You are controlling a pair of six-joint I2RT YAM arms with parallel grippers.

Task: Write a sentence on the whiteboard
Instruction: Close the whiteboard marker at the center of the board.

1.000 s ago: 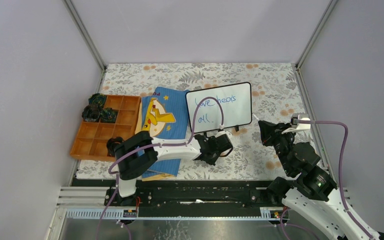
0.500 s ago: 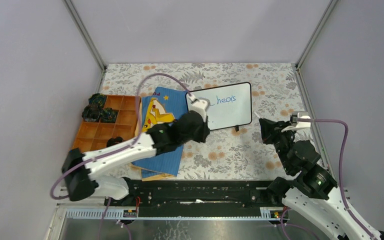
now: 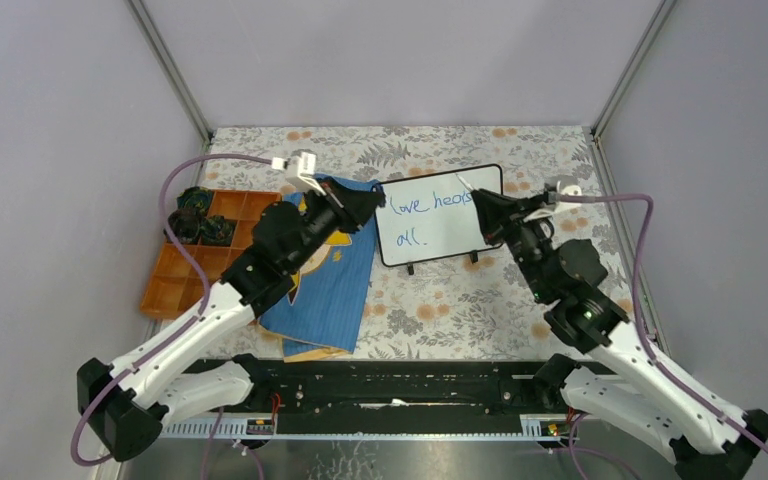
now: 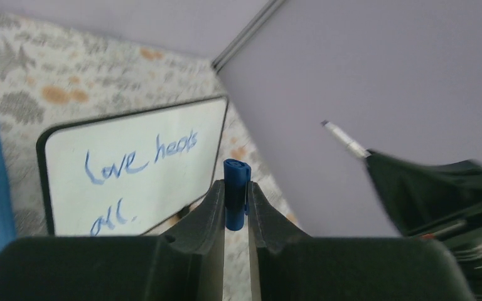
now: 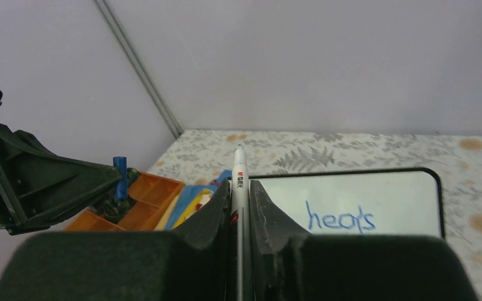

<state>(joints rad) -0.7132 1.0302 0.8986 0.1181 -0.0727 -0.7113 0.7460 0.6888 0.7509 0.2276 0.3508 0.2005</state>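
Note:
The whiteboard point(image 3: 450, 238) stands at the back middle on small black feet, and it also shows in the left wrist view point(image 4: 163, 141) and the right wrist view point(image 5: 389, 191). The sentence point(image 3: 430, 208) reads "love heals all." in thin blue cursive on two lines. My left gripper point(image 3: 371, 198) hangs raised by the board's left edge, shut on a blue pen cap point(image 4: 236, 185). My right gripper point(image 3: 481, 206) is over the board's right part, shut on a white marker point(image 5: 239, 182) with its tip pointing out ahead.
An orange compartment tray point(image 3: 222, 262) with dark bundles in its back cells sits at the left. A blue cloth lies between the tray and the board. A floral cloth point(image 3: 480, 290) covers the table. Grey walls enclose three sides.
My left arm swung up from in front of the board to its left edge, uncovering the writing. My right arm moved left, from beside the board to over its right part.

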